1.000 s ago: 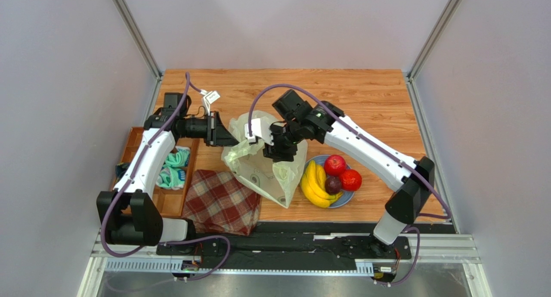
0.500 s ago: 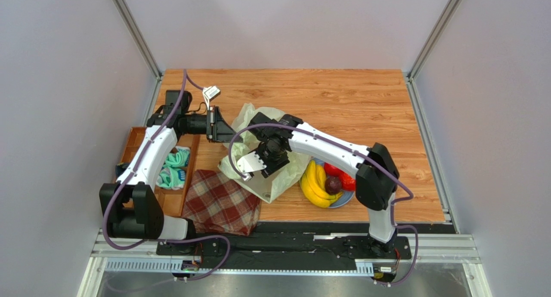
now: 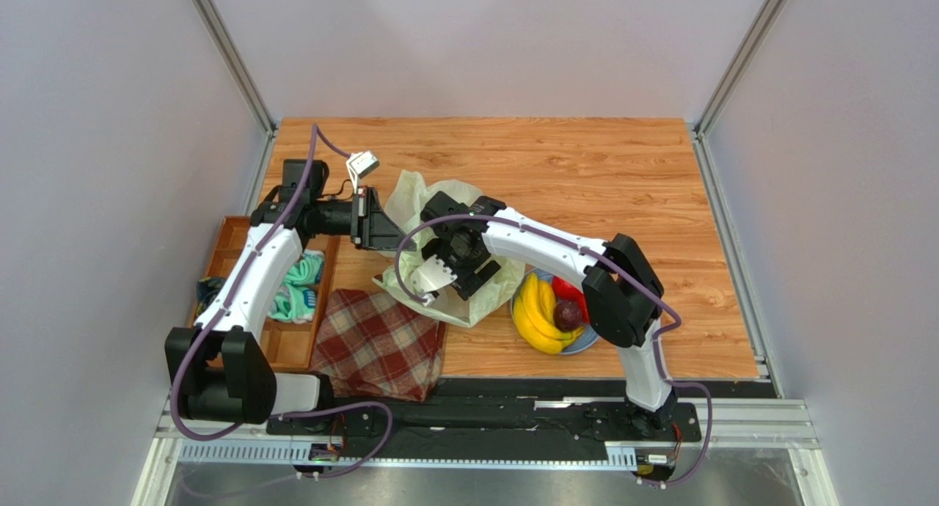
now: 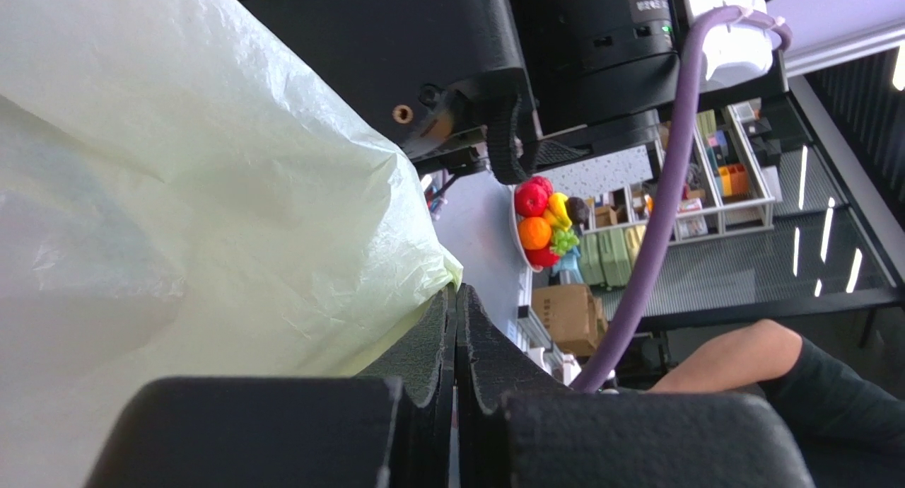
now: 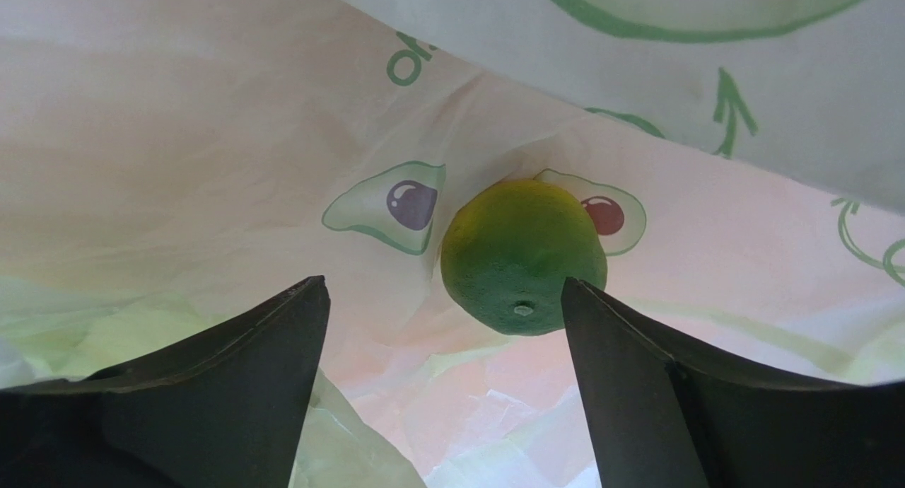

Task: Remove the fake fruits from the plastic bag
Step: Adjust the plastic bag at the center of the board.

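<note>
The pale yellow-green plastic bag (image 3: 432,194) lies left of the blue plate (image 3: 575,345). My left gripper (image 3: 386,233) is shut on the plastic bag's (image 4: 212,212) left rim, jaws pressed together at the tip (image 4: 457,292). My right gripper (image 3: 446,275) reaches into the bag's mouth. In the right wrist view it (image 5: 444,286) stands open inside the bag (image 5: 212,138). A green round fruit (image 5: 523,257) lies on the bag's floor just ahead, nearer the right finger, untouched. On the plate rest the yellow banana bunch (image 3: 535,308), a red fruit (image 3: 568,288) and a dark purple one (image 3: 568,314).
A red plaid cloth (image 3: 377,343) lies at the table's near edge, left of the bag. A wooden tray (image 3: 248,242) holding teal items sits at the far left. My right arm's elbow (image 3: 623,297) hangs over the plate's right side.
My right gripper dropped from above the bag into its mouth and opened wider. The right arm folded over the plate. The bag sank flatter. My left gripper kept its hold.
</note>
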You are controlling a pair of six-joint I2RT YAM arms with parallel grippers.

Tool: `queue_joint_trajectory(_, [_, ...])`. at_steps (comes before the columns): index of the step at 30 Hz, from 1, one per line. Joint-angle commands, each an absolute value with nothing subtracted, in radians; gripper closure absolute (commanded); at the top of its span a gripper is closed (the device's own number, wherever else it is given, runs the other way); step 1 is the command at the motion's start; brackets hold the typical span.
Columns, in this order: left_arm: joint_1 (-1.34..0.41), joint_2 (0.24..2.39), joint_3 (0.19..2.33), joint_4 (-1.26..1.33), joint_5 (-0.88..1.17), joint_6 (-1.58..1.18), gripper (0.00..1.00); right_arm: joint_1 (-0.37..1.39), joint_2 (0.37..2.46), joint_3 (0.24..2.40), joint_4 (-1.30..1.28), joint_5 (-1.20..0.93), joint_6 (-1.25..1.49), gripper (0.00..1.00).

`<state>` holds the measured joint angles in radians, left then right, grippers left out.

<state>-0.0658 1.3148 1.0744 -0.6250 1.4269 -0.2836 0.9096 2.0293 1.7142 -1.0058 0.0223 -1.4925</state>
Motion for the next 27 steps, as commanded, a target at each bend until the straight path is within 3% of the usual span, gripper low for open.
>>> queue_joint_trajectory(1, [-0.095,1.295,1.092,-0.589,1.532,-0.317,1.0,0.893,2.023,1.732,-0.933,0.035,-1.578,0.13])
queue_joint_trajectory(14, [-0.104,1.278,1.049,-0.581,1.696,-0.387,1.0,0.848,2.132,1.857,-1.002,-0.083,-1.683,0.11])
queue_joint_trajectory(27, [-0.138,1.259,1.055,-0.58,1.764,-0.48,1.0,0.795,2.313,2.069,-1.141,-0.115,-1.775,0.21])
